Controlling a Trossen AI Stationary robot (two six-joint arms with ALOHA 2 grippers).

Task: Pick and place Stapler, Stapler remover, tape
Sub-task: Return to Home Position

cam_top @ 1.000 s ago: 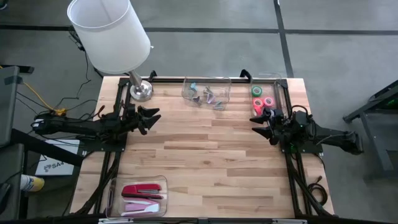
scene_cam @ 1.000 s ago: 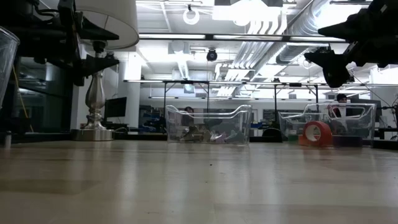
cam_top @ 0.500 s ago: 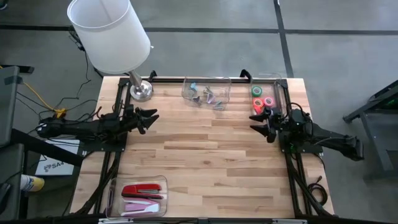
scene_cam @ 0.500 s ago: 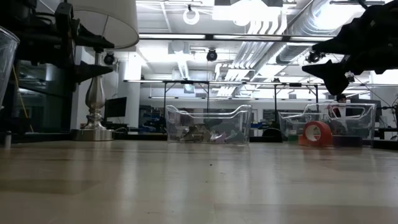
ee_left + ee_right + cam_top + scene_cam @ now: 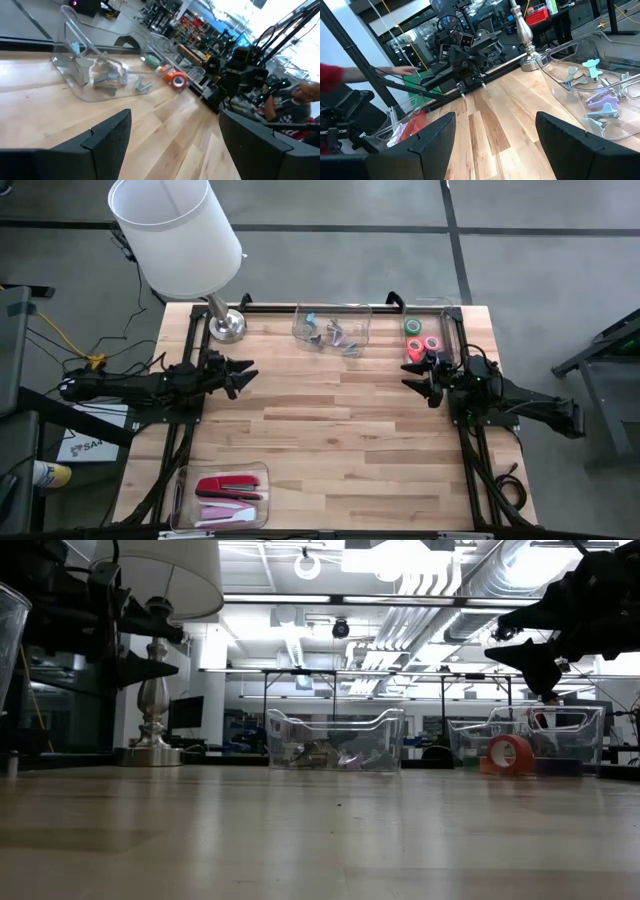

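A red stapler [image 5: 228,483] and paler ones lie in a clear tray [image 5: 180,490] at the table's near left. Small claw-shaped stapler removers [image 5: 335,332] lie in a clear bin at the far middle. Pink, green and red-orange tape rolls [image 5: 420,340] sit in a clear bin at the far right. My left gripper [image 5: 245,370] hovers open over the table's left side, pointing level toward the right. My right gripper [image 5: 410,385] hovers open over the right side, just near of the tape bin, pointing left. Neither has anything between its fingers.
A lamp with a white shade [image 5: 175,230] stands on its silvery base [image 5: 228,325] at the far left corner. Bare wooden boards [image 5: 330,420] lie between the two arms. Black frame rails run along both side edges. A person's arm [image 5: 395,71] shows beyond the table.
My left gripper has turned a little, with both grippers staying open and about where they were. Nothing on the table has moved.
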